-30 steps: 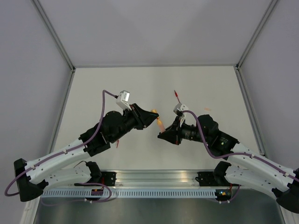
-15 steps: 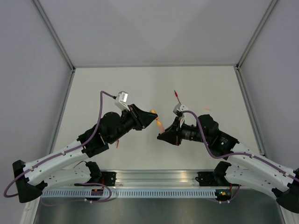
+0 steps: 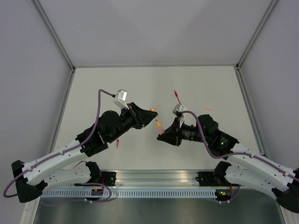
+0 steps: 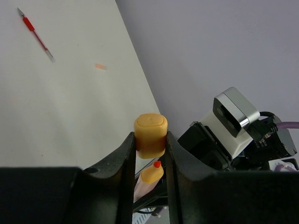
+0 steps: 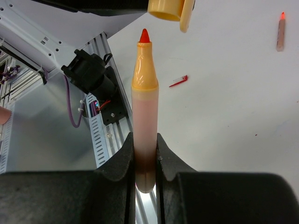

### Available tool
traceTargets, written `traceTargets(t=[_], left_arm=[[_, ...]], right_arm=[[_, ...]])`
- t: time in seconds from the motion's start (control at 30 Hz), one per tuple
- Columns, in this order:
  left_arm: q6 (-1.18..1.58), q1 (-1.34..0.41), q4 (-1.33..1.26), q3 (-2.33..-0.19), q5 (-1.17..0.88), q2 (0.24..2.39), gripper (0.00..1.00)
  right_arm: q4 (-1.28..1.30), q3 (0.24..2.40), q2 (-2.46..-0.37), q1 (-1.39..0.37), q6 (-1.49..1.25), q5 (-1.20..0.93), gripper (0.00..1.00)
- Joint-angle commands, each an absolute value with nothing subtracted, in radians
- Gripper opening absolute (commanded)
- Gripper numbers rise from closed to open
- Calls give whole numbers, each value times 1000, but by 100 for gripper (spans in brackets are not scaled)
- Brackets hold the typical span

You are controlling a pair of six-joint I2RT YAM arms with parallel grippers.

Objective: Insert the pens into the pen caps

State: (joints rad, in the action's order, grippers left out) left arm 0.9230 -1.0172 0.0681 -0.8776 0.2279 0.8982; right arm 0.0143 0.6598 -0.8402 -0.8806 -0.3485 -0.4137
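Since a second ago, we see the left arm has risen a little, taking its load with it. The right arm has barely shifted.

The left gripper (image 4: pixel 150 142) is clamped on the orange cap (image 4: pixel 150 134), one finger on each side of the stubby tube. The cap's closed end faces the left wrist camera. In the top view this pair sits near the centre of the frame, the left gripper (image 3: pixel 150 115) pointing right and the orange cap (image 3: pixel 152 111) at its tip.

The right gripper (image 5: pixel 145 154) is closed on the orange pen (image 5: pixel 144 102), pinching its lower barrel so that it stands straight up the middle of the right wrist view, red tip uppermost. That tip sits just below and left of the orange cap (image 5: pixel 170 10) at the top edge. We see a gap between them, so the pen is not in the cap. From above, the right gripper (image 3: pixel 162 135) aims left and slightly down, with the orange pen (image 3: pixel 159 126) slanting toward the cap.

Farther out, the red pen (image 3: pixel 177 95) lies on the table (image 3: pixel 140 84), above and to the right of both grippers; it also shows at the upper left of the left wrist view (image 4: pixel 36 35). The red cap (image 5: pixel 179 81) lies on the table right of the held pen, and in the top view (image 3: pixel 117 143) beside the left arm.
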Motion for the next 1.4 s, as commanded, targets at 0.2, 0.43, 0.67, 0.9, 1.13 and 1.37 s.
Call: traceTargets(t=[0.2,0.43,0.67,0.9,1.13,1.37], left_arm=[[957,-1025,34,-873,210,881,2],[959,-1025,23,-867,184,887,2],[945,-1025,6,-825,184,891,2],[940,-1025,-55,-793,157,899,2],[933,-1025,-77,-782,81,927,2],[923,-1034,-3,-791,78,949,2]], right_arm=[[-8,673,-842,-881,-350,-368,0],[-8,675,-844,-882,-348,-354,0],[-11,670,-836,-881,-353,-327,0],[-3,669,-830,-881,-354,-282,0],[-5,670,-847,-881,-356,-262,0],[26,676,-845,-881,-341,-221,0]])
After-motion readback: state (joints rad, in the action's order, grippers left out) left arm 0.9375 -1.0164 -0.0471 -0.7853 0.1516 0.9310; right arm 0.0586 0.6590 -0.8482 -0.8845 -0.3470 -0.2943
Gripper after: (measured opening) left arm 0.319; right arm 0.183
